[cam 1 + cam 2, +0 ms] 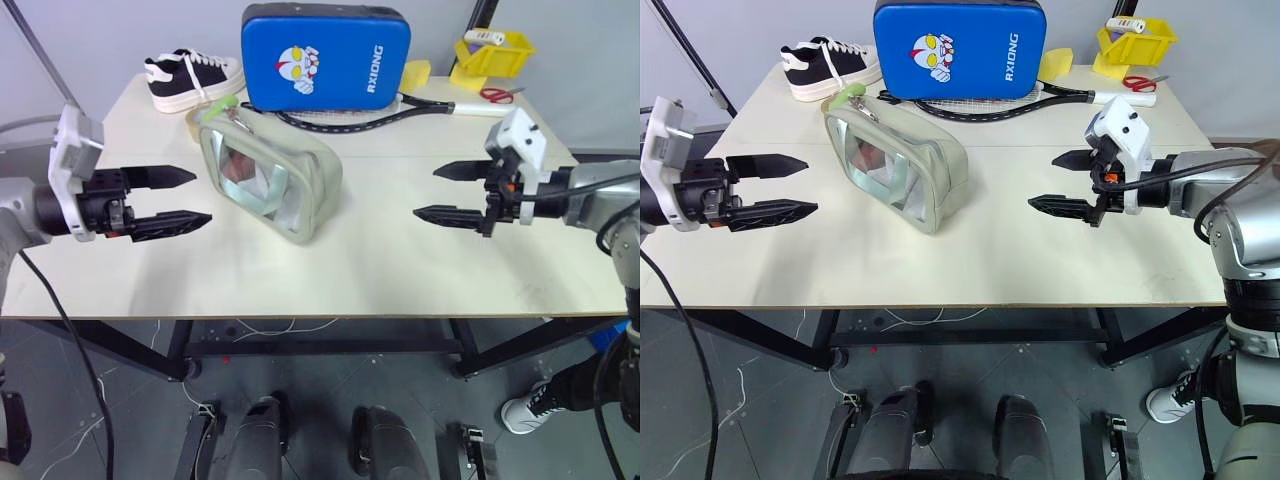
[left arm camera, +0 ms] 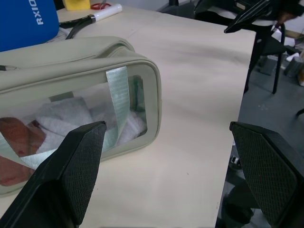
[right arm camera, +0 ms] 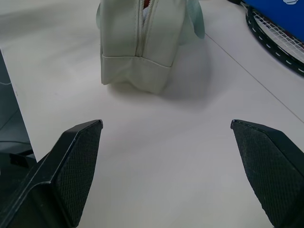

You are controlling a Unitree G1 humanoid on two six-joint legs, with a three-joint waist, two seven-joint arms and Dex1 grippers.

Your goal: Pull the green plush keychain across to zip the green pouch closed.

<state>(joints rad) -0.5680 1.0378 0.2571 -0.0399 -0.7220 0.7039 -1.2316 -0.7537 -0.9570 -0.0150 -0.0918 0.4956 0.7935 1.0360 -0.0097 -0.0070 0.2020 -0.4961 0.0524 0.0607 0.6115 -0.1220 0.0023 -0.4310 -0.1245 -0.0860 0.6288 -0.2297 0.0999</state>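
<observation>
Resting mid-bench: green pouch, green plush keychain toward far edge; left gripper and right gripper hovering, spread, empty.

Both arms reach in from the sides, roughly level, tips pointing inward toward each other, well apart. Left gripper: jaws wide open, one finger above the other, nothing betw. them, nothing touching either tip. White wrist block behind the fingers, forearm running off to the side. Right gripper: same, jaws wide apart, stacked upper/lower, gap empty. White block on top of wrist, grey forearm behind w/ cables along it.
</observation>
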